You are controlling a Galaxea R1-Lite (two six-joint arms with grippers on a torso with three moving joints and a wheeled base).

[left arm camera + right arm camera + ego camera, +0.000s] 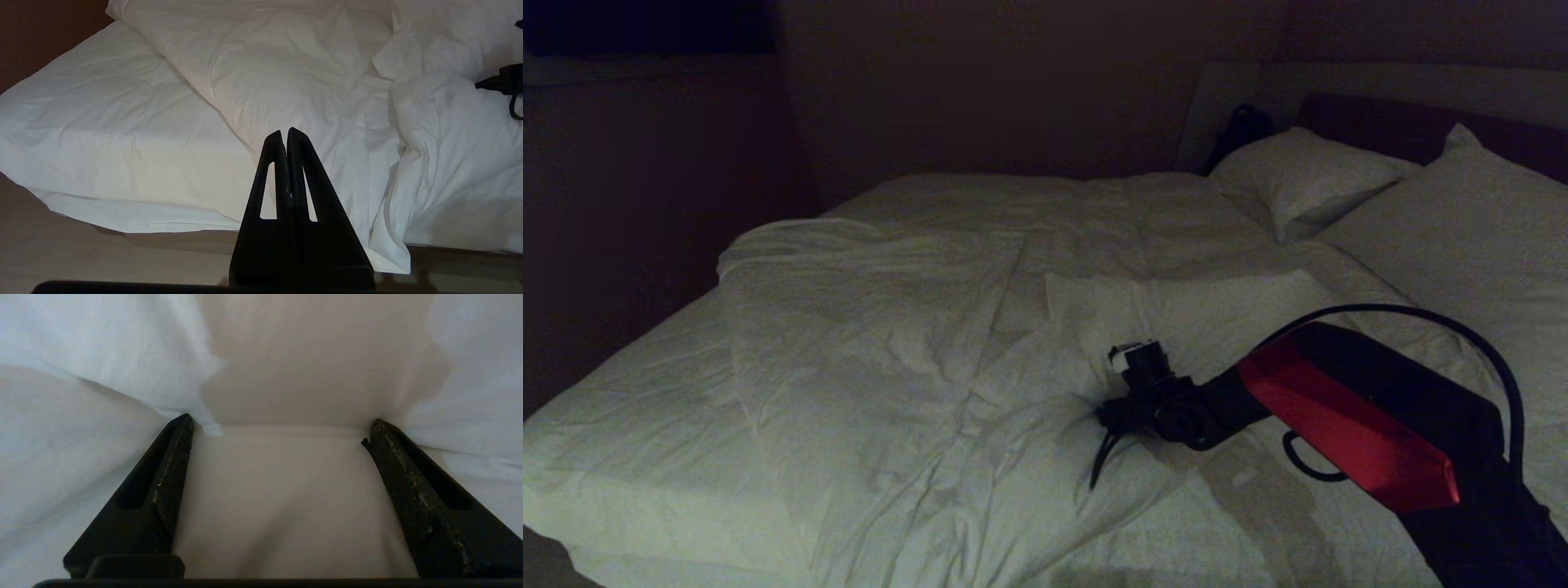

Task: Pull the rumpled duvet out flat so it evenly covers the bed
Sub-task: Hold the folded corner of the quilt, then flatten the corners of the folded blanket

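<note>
Dim room, wide bed [621, 425] with a white mattress sheet. White puffy duvet [890, 351] heaped along the middle of the bed, all creased and rumpled, one edge folded back in a thick ridge on the robot's left. Bare sheet showing past that ridge, out to the bed's near left corner. Two white pillows [1462, 237] up at the head of the bed on the right, resting against a dark headboard [1388, 122].

Right arm with a red cover [1339, 425] stretched in from the lower right, over the duvet. Right pincer [1104, 416] pushed down into the soft duvet near the middle, making a little dent with creases running out from it. Fingers [171, 477] spread wide apart in the right wrist view, tips sunk in the white cloth, a band of cloth lying between them but not squeezed (so released, grasping nothing). Hard to say in this dark head view just how deep the tips go.

Left pincer [284, 132] parked low by the near side of the bed, clenched tight with both fingers pressed together and nothing between them. Hanging duvet edge just beyond it, draped over the side of the bed.
</note>
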